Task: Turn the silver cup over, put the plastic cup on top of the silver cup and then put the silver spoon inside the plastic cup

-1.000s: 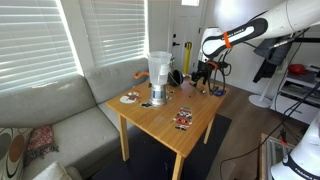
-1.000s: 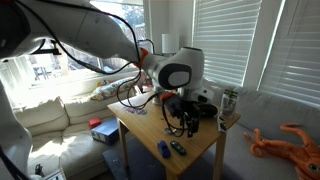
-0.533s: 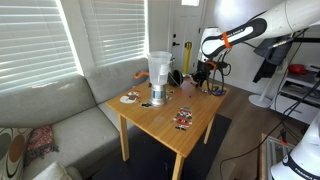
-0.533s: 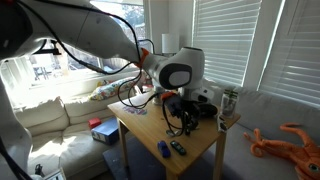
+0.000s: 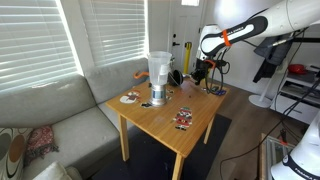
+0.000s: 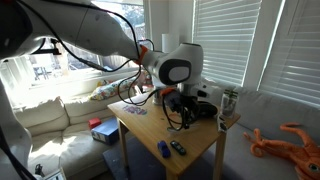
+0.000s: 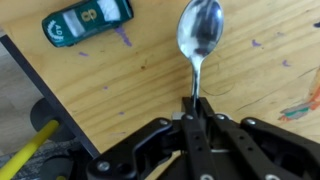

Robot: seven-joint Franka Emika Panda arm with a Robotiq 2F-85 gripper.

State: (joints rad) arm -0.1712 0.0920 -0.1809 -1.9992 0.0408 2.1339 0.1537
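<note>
In the wrist view my gripper [image 7: 196, 108] is shut on the thin handle of the silver spoon [image 7: 200, 30]. The spoon's bowl points away from the fingers, over the wooden table top [image 7: 110, 85]. In an exterior view the translucent plastic cup [image 5: 158, 68] stands on the overturned silver cup near the table's far side. My gripper [image 5: 200, 72] hangs over the table's far right end, well to the right of that stack. From the opposite side, my gripper [image 6: 180, 104] is low over the table and the plastic cup [image 6: 229, 100] stands behind it.
A green toy car [image 7: 88, 22] lies near the table edge beside the spoon. Small toys [image 5: 183, 118] and a round coaster-like piece [image 5: 130, 97] lie on the table. A dark kettle-like vessel [image 5: 176, 76] stands behind the stack. A grey sofa [image 5: 60, 110] borders the table.
The jaws have closed on the spoon's handle. The arm has barely shifted, keeping its height over the table end.
</note>
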